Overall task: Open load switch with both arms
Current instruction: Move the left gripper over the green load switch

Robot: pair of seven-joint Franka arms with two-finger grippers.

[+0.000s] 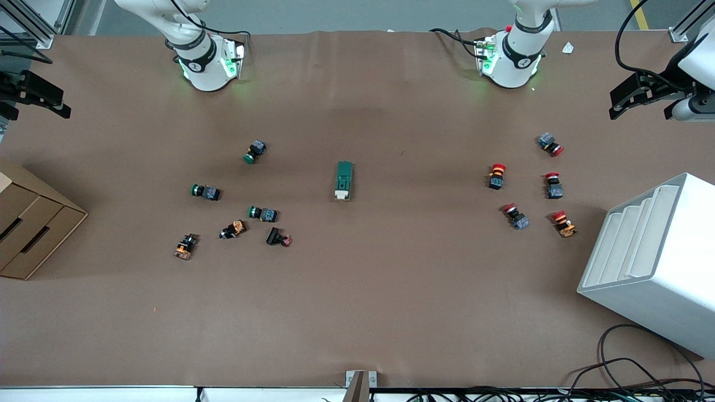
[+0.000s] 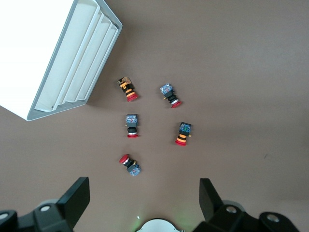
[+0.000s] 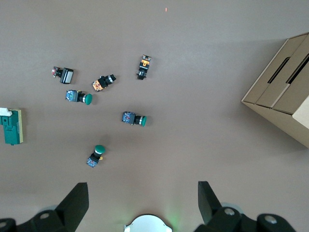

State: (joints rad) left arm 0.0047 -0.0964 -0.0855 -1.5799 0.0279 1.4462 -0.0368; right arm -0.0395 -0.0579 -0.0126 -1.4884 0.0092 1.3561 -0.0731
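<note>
The load switch (image 1: 344, 180) is a dark green block with a cream end. It lies flat at the middle of the table, with the cream end toward the front camera. It also shows at the edge of the right wrist view (image 3: 12, 126); the left wrist view does not show it. My left gripper (image 1: 641, 109) hangs open over the table's edge at the left arm's end, and its fingers (image 2: 77, 195) hold nothing. My right gripper (image 1: 38, 105) hangs open and empty over the edge at the right arm's end, well away from the switch.
Several red-capped push buttons (image 1: 496, 175) lie toward the left arm's end, beside a white slotted rack (image 1: 653, 262). Green-capped and orange push buttons (image 1: 254, 151) lie toward the right arm's end, near a cardboard box (image 1: 28, 223). Cables (image 1: 625, 368) trail at the front edge.
</note>
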